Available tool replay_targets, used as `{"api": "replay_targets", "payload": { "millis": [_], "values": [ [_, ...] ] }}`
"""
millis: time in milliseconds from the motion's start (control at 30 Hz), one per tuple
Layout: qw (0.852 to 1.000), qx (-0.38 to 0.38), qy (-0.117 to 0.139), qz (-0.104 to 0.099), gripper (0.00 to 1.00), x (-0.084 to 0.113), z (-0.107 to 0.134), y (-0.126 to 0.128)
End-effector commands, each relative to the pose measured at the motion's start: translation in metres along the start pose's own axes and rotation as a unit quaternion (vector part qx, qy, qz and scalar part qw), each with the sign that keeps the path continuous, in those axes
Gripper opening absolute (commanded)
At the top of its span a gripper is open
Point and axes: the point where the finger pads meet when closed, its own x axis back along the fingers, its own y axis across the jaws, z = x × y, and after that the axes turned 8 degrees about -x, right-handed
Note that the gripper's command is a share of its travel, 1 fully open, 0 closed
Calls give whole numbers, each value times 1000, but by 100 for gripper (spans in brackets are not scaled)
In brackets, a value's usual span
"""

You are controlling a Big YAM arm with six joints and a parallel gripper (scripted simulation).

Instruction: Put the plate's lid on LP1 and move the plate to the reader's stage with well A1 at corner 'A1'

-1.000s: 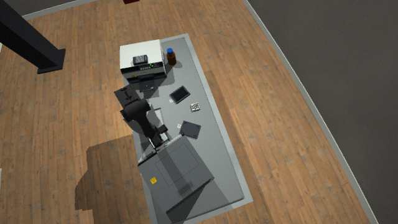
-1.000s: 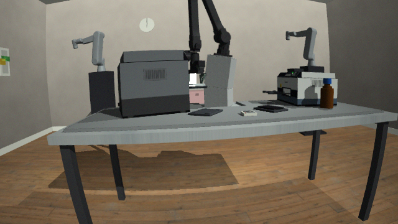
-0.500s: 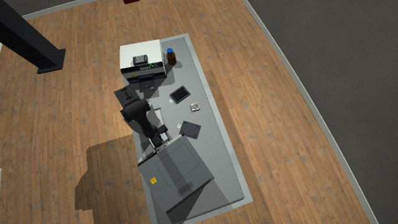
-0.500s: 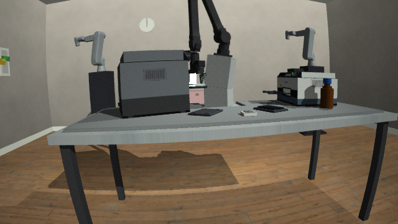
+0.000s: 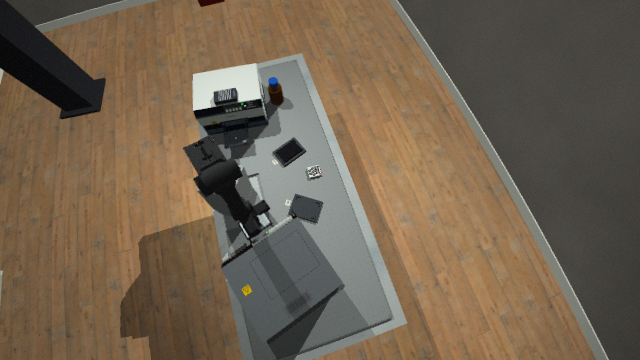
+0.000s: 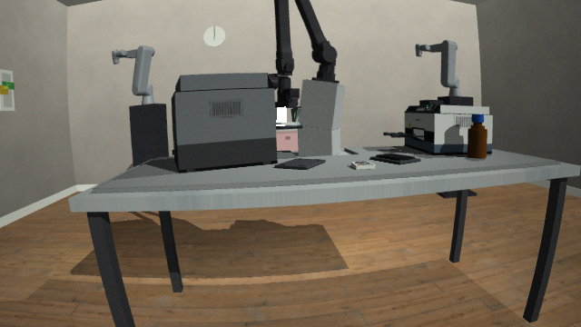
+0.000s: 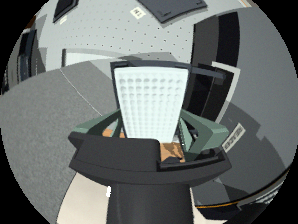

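The pale plate (image 7: 150,100), its grid of wells facing up, lies between the two green fingers in the wrist view. My gripper (image 7: 150,111) is shut on its long sides, low at the front of the grey reader (image 5: 295,260) (image 6: 224,118). The dark stage (image 7: 150,64) (image 6: 291,126) shows around the plate's far end; the plate's underside is hidden, so I cannot tell if it is seated. The dispenser (image 5: 227,85) (image 6: 454,132) has its stage (image 5: 236,136) out, with no plate visible on it. I cannot make out the lid or the A1 mark.
Two dark bench positions, one nearer the dispenser (image 5: 289,152) (image 6: 395,158) and one nearer the reader (image 5: 306,208) (image 6: 300,163), have tags too small to read surely. A small white block (image 5: 314,172) (image 6: 362,165) lies near them. The blue-capped brown bottle (image 5: 275,94) (image 6: 477,142) stands upright beside the dispenser.
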Motion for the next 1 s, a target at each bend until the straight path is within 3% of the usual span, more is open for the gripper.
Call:
{"api": "replay_targets", "payload": {
  "millis": [0, 967],
  "values": [
    [1000, 25, -6, 12, 86, -14, -7, -17],
    [999, 29, -7, 15, 86, -18, -9, -22]
  ]
}}
